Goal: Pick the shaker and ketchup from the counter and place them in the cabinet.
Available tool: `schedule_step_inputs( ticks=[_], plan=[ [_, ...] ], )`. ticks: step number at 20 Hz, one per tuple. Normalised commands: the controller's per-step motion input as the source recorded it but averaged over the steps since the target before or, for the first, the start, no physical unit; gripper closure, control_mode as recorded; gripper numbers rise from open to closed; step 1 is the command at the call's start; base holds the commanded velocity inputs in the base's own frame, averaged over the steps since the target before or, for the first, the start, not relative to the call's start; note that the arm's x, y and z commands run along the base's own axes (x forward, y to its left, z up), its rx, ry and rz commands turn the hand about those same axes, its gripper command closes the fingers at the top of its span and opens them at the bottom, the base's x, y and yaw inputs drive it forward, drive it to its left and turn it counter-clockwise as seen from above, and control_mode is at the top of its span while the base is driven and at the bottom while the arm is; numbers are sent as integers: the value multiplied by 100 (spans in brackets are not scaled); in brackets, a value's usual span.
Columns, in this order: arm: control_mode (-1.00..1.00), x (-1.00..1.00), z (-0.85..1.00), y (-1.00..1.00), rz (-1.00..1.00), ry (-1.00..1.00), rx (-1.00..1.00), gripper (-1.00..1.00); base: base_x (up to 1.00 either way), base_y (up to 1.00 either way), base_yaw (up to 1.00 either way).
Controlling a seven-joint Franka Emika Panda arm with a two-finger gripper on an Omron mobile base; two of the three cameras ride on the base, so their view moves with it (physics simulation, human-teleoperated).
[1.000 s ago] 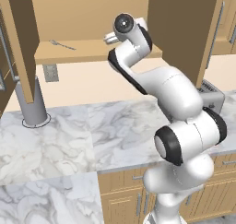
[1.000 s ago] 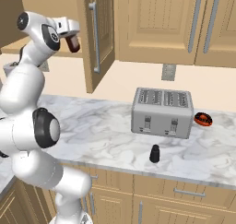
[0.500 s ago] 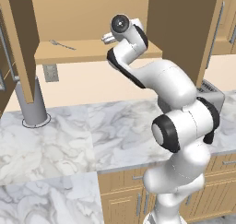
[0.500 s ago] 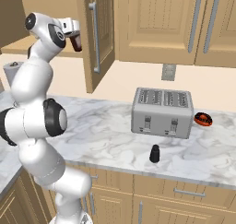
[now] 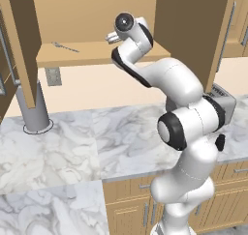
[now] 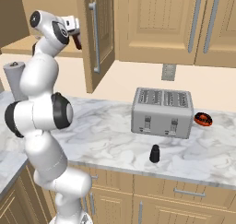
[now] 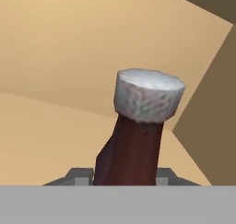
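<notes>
My gripper [image 6: 74, 30] is up at the open cabinet [image 5: 92, 54], shut on the ketchup [image 6: 77, 41], a dark red-brown bottle. In the hand view the ketchup [image 7: 131, 149] stands between the fingers [image 7: 79, 175], its pale cap toward the cabinet's back wall, above the shelf. In the left base view my gripper [image 5: 112, 36] is just over the shelf's front edge. The shaker [image 6: 155, 153], small and black, stands on the marble counter in front of the toaster; the shaker [image 5: 220, 142] peeks out behind my arm.
A silver toaster [image 6: 162, 112] sits on the counter with a small red and black object [image 6: 203, 119] to its right. A grey cylinder [image 5: 31, 108] stands at the counter's far left. A utensil [image 5: 65, 47] lies on the shelf. An open cabinet door [image 6: 97, 34] hangs right of my gripper.
The hand with the ketchup has edged slightly toward the cabinet shelf, and the arm's elbow has swung round beneath it. The shaker has not moved.
</notes>
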Motion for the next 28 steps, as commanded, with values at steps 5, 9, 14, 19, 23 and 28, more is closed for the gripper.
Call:
schedule_step_inputs(
  ticks=[5, 9, 14, 19, 23, 28],
  plan=[
    [-100, 43, -12, 0, 0, 0, 0, 100, 0, 0, 0],
    [-100, 42, -17, 0, 0, 0, 1, 100, 0, 0, 0],
    [-100, 43, -24, 0, 0, 0, 4, -100, 0, 0, 0],
    [-100, 31, -30, -1, 0, 0, 4, -100, 0, 0, 0],
    [-100, 17, -23, -5, 0, 0, 2, -100, 0, 0, 0],
    [-100, 10, -5, -5, 0, 0, 1, -100, 0, 0, 0]
  ],
)
